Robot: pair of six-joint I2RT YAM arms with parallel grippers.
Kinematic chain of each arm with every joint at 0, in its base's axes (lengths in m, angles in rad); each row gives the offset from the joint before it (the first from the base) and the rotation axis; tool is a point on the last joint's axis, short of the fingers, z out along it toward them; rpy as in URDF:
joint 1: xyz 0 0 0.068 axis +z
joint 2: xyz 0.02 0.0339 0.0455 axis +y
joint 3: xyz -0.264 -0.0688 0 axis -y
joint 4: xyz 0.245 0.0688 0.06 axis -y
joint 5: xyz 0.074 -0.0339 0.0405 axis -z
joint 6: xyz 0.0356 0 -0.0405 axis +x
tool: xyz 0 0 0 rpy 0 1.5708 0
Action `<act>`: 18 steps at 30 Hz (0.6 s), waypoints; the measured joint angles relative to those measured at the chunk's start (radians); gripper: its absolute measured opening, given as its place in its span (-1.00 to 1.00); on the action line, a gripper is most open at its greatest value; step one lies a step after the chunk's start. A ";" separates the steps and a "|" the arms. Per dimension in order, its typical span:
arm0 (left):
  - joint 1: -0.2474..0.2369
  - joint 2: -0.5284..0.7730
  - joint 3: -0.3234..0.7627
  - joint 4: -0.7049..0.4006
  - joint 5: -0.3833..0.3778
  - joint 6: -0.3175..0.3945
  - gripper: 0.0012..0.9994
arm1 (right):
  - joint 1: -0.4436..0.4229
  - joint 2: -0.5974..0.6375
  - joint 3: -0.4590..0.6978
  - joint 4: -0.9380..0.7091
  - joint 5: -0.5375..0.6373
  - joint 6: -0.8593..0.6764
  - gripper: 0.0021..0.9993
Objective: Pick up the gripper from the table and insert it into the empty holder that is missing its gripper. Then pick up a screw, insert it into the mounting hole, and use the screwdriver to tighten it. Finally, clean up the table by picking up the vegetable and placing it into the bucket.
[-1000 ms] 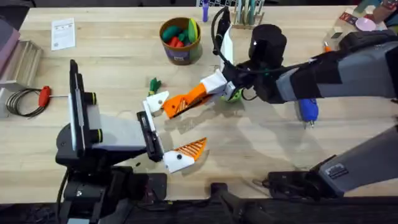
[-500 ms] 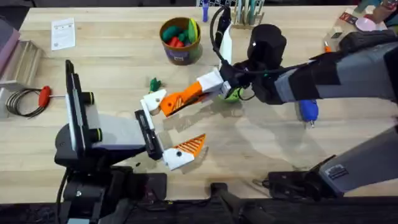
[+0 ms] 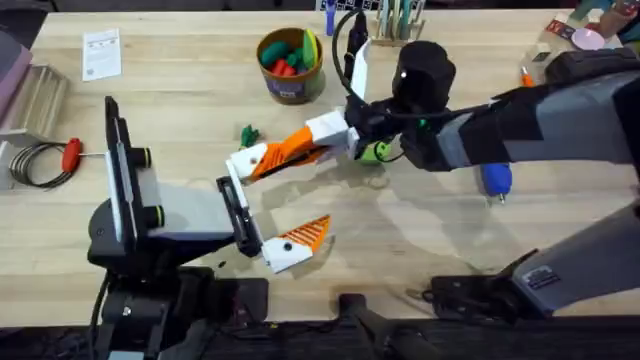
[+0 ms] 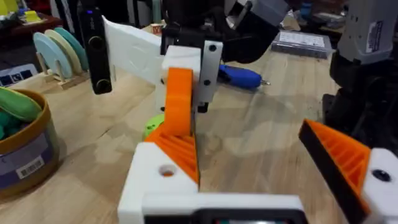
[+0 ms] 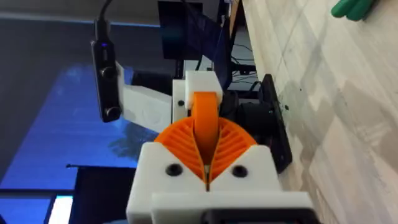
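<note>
Overhead, the right arm reaches across the middle of the wooden table (image 3: pixel 150 100), its jaws (image 3: pixel 290 152) clamped on the orange gripper (image 3: pixel 283 152), which points down and left at the white holder (image 3: pixel 246 163) on the tip of the left arm. The gripper's end meets the holder. Lower down, the left arm's other finger (image 3: pixel 300 240), orange and white, stands well clear of that holder, so its jaws are apart. The green vegetable (image 3: pixel 248 134) lies just above the holder; the bucket (image 3: pixel 290 65), heaped with toys, stands farther back. The blue screwdriver (image 3: pixel 497 178) rests on the near side of the right arm, partly hidden by it, and a green disc (image 3: pixel 375 151) peeks out under the wrist.

Left wrist: the orange gripper (image 4: pixel 179 102) stands upright against the holder (image 4: pixel 155 180), the right arm's white fingers (image 4: pixel 200 68) behind it. The screwdriver (image 4: pixel 241 76) lies on the table beyond, the bucket (image 4: pixel 25 149) off to one side.

Right wrist: ribbed orange pads (image 5: pixel 233 144) pinch the gripper (image 5: pixel 205 121), with the vegetable (image 5: pixel 354 7) on the table nearby.
</note>
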 joint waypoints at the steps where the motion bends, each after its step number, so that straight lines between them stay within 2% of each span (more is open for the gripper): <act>1: 0.000 0.000 0.000 0.000 0.000 0.000 0.97 | 0.003 0.000 0.000 0.000 0.004 0.002 -0.99; 18: 0.004 0.000 0.000 0.001 -0.012 -0.005 0.97 | 0.041 0.000 0.000 0.007 0.064 0.002 -0.99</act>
